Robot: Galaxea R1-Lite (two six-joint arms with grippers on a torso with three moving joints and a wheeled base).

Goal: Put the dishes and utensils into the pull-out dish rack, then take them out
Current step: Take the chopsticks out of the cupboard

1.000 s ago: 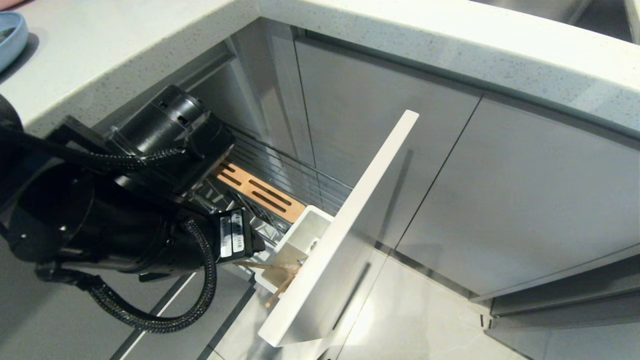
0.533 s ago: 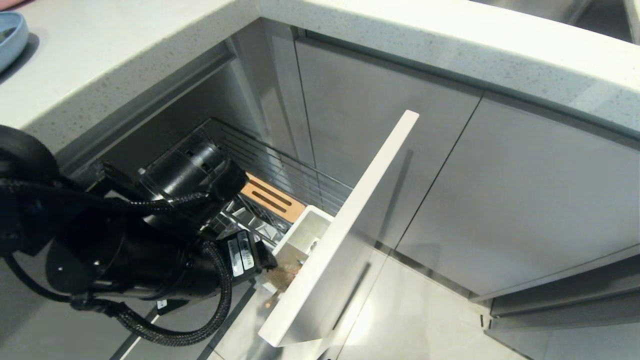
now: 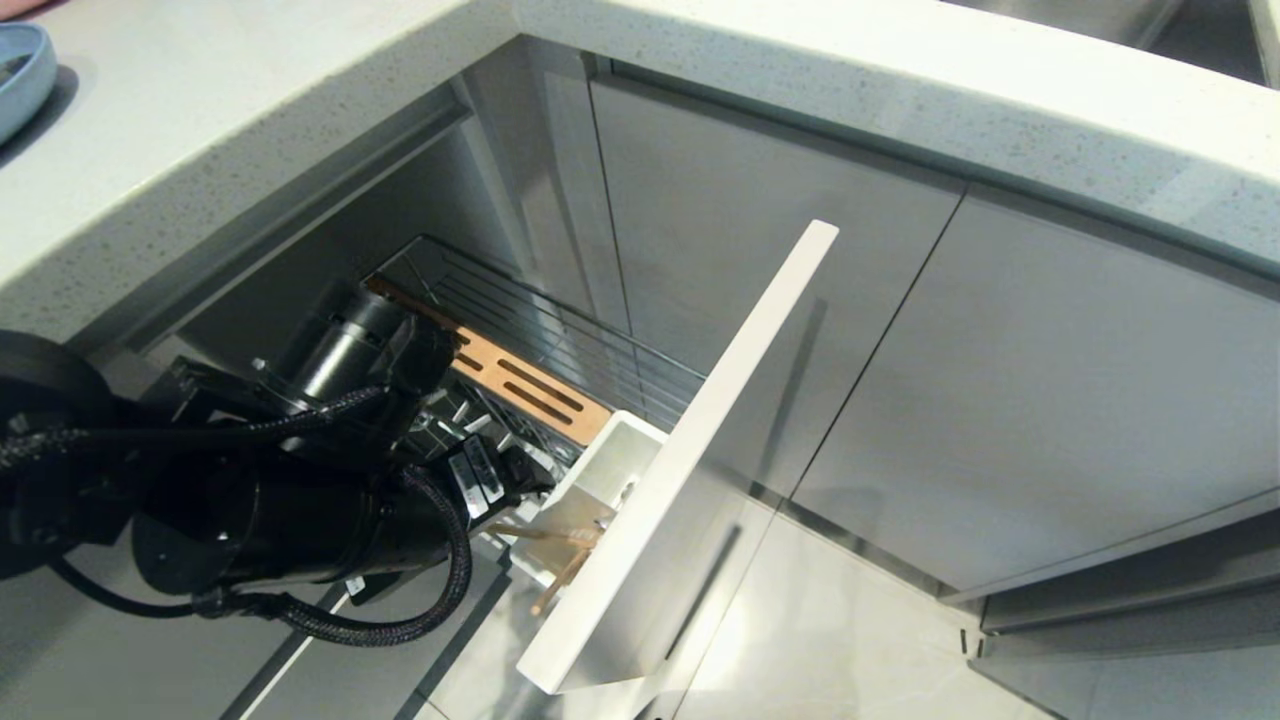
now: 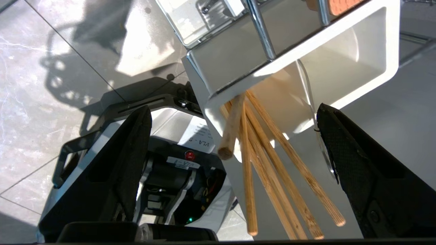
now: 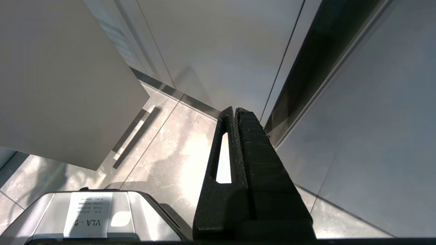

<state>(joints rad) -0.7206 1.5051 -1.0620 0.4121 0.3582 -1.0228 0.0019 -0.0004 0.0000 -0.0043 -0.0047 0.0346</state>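
While left pincer gapes wide, empty, round light-wood chopsticks lean in glossy white plastic cup.

One pull-out rack stands open, with one wooden strip along it at about ten o'clock from its one white cup. I count at least five chopsticks poking out of that cup. One silver cutlery piece shows beside them, at about three o'clock. One blue plate sits on the one counter, far off at ten o'clock.
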